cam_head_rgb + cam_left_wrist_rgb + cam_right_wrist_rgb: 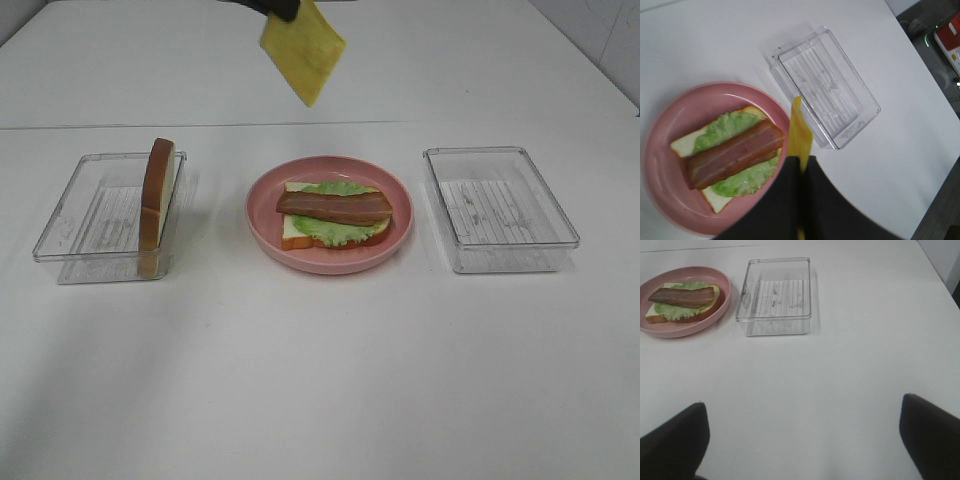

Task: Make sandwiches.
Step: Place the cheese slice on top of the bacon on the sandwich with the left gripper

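- The left tool (801, 172) is clamped on the cheese (800, 132), which hangs edge-down from its closed jaws, tilted, high above the tabletop (320, 380).
- In the high view the cheese (303, 45) hangs behind the plate (400, 235).
- The right tool (802, 440) is spread wide with nothing between its fingers (672, 440), well above bare tabletop.
- On the pink plate lies a bread slice (293, 232) topped with lettuce (335, 232) and a bacon strip (335, 207).
- A clear tray (75, 240) left of the plate holds a second bread slice (156, 195), standing on edge against its plate-side wall.
- Another clear tray (545, 255) sits right of the plate.
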You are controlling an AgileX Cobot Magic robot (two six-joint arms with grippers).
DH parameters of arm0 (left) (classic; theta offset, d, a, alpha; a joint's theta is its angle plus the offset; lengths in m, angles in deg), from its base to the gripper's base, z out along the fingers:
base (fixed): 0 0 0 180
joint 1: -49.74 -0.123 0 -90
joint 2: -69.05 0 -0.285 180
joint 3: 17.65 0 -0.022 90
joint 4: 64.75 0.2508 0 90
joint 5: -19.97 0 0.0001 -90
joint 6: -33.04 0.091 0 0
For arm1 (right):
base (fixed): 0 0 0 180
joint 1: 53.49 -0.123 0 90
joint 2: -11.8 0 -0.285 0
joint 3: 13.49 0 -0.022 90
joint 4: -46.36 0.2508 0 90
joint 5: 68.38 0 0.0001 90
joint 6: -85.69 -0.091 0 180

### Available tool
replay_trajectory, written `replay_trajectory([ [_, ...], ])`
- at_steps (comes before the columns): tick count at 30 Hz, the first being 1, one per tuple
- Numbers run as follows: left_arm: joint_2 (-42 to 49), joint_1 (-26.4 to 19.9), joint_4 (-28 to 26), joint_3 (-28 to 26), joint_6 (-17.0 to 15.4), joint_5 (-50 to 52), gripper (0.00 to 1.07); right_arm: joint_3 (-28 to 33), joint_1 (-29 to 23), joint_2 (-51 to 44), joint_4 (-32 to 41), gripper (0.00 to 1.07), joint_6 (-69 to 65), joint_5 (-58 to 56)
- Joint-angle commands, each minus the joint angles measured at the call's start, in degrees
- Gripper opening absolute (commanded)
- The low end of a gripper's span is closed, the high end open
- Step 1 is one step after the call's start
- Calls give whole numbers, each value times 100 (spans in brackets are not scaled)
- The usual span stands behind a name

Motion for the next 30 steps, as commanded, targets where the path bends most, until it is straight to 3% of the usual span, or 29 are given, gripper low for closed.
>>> replay_trajectory([
  [1,-172,201,-57,-6,52,178,0,17,29,-120,11,96,17,57],
  [11,-1037,693,-92,-6,-46,447,0,17,29,-120,11,96,17,57],
  [30,-1765,779,-143,-6,6,968,0,17,29,-120,11,96,17,57],
])
